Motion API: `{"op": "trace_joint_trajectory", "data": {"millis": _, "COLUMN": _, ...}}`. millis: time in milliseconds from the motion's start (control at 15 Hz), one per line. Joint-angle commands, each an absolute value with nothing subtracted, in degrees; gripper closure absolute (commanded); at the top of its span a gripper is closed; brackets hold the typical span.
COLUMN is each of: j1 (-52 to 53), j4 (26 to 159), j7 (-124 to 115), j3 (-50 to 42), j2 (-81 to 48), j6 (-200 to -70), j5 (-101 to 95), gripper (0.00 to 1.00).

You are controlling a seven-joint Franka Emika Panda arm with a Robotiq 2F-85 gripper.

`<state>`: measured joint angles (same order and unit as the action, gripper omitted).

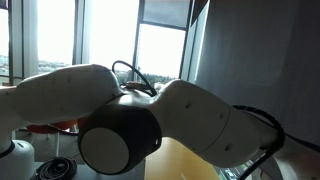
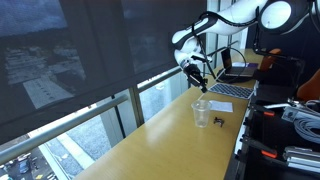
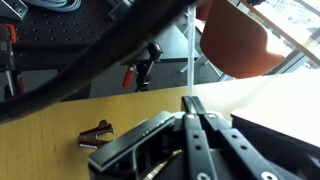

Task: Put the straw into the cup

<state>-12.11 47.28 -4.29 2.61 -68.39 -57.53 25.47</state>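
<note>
A clear plastic cup [image 2: 201, 113] stands upright on the long wooden table [image 2: 170, 140]. My gripper [image 2: 197, 72] hangs above the cup, a little higher than its rim. In the wrist view the gripper [image 3: 192, 103] is shut on a thin white straw [image 3: 190, 60] that sticks straight out past the fingertips. The straw shows only faintly in an exterior view [image 2: 203, 84], pointing down toward the cup. The cup is out of the wrist view. In an exterior view the arm [image 1: 150, 120] fills the picture and hides part of the table.
A small brownish-red staple remover [image 3: 96, 134] lies on the wood; it also shows near the cup in an exterior view [image 2: 219, 122]. A laptop [image 2: 233, 75] sits at the table's far end. An orange chair [image 3: 232, 40] stands beyond the table. A window wall runs along one side.
</note>
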Motion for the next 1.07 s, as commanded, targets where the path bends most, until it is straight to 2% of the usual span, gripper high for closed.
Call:
{"op": "trace_joint_trajectory", "data": {"millis": 0, "j1": -12.9, "j4": 46.2, "j7": -7.0, "j3": 3.3, "j2": -69.5, "j6": -56.0, "j5": 27.7, "gripper": 1.00}}
{"op": "trace_joint_trajectory", "data": {"millis": 1000, "j1": -14.8, "j4": 47.9, "j7": -7.6, "j3": 3.5, "j2": -71.2, "j6": -56.1, "j5": 28.0, "gripper": 1.00}}
